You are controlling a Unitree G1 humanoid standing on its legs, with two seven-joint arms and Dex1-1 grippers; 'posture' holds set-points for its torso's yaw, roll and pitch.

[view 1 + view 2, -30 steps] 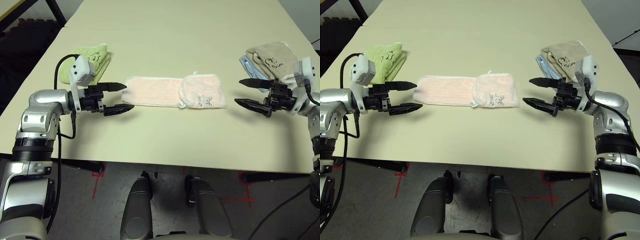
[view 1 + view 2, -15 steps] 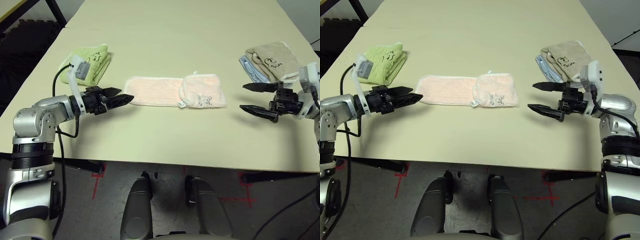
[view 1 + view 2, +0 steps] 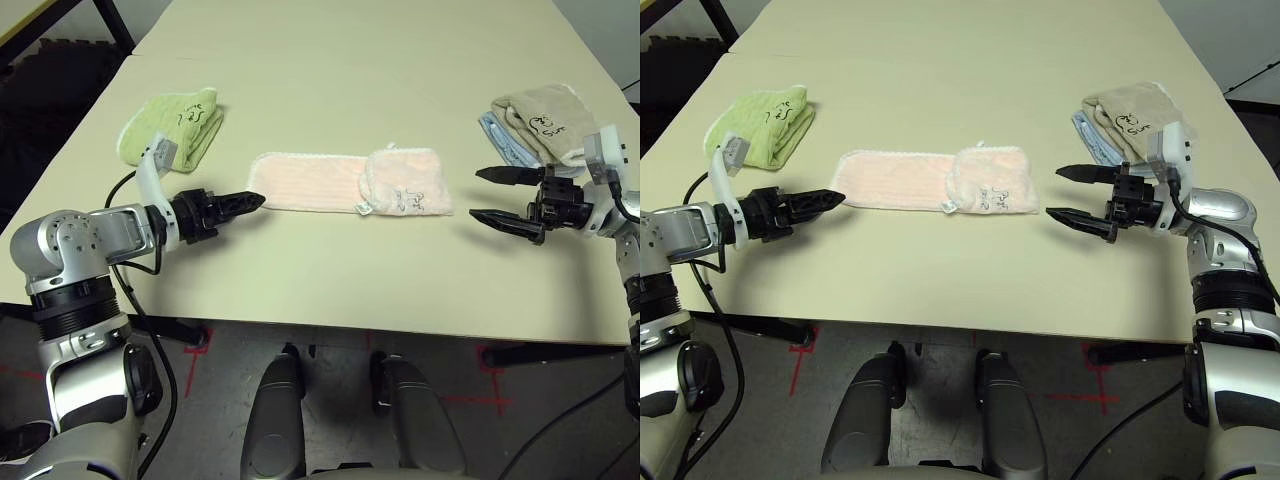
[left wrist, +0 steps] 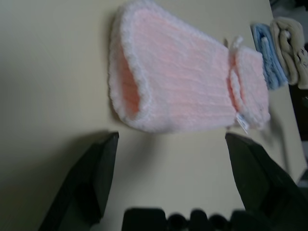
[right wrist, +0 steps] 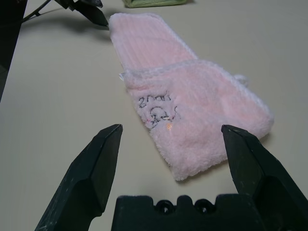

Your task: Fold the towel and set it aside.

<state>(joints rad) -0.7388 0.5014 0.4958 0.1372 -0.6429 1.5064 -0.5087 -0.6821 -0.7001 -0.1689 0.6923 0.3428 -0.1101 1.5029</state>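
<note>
The towel [image 3: 350, 183] is pale pink with white scalloped edging and lies mid-table as a long strip. Its right end is folded over, showing dark stitching and a small white tag [image 3: 362, 209]. My left gripper [image 3: 250, 203] hovers low just off the strip's left end, and its wrist view shows the fingers [image 4: 91, 178] spread wide, open and empty, facing the towel [image 4: 187, 82]. My right gripper [image 3: 476, 194] stands open a short way off the folded right end [image 5: 192, 115], holding nothing.
A light green folded towel [image 3: 172, 125] lies at the back left, behind my left arm. Beige [image 3: 540, 118] and blue [image 3: 500, 135] folded towels are stacked at the back right, beside my right wrist. The table's front edge [image 3: 330, 325] runs just below both arms.
My left wrist has rolled, so its fingers now line up in the head views, and that forearm has sunk lower. The right gripper drew back to the right, then returned slightly. The towel is unmoved.
</note>
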